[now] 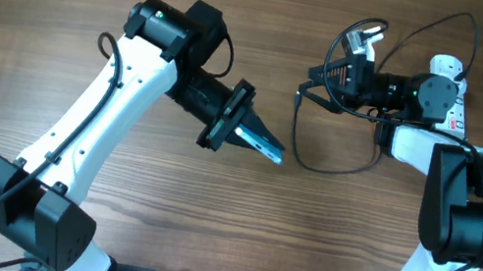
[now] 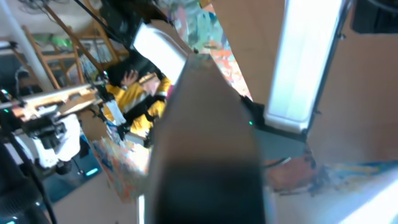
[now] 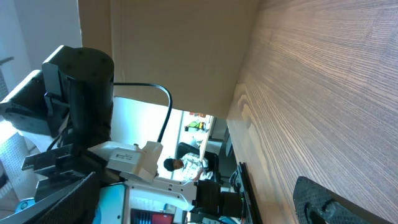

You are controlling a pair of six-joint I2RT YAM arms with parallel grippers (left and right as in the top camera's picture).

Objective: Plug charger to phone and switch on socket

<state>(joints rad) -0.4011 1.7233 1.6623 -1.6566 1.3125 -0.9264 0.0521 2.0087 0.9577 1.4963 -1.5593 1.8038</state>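
The left gripper is held off the table, though whether it holds anything cannot be told, and aimed at the right gripper [image 1: 315, 77], which is wide open, so that the charger [image 1: 335, 172] looped beside the socket [image 1: 458, 112] can presumably be plugged in.

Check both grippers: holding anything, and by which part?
Left gripper: whether it holds anything cannot be told. Right gripper sits at the charger cable's end; it is open, holding nothing.
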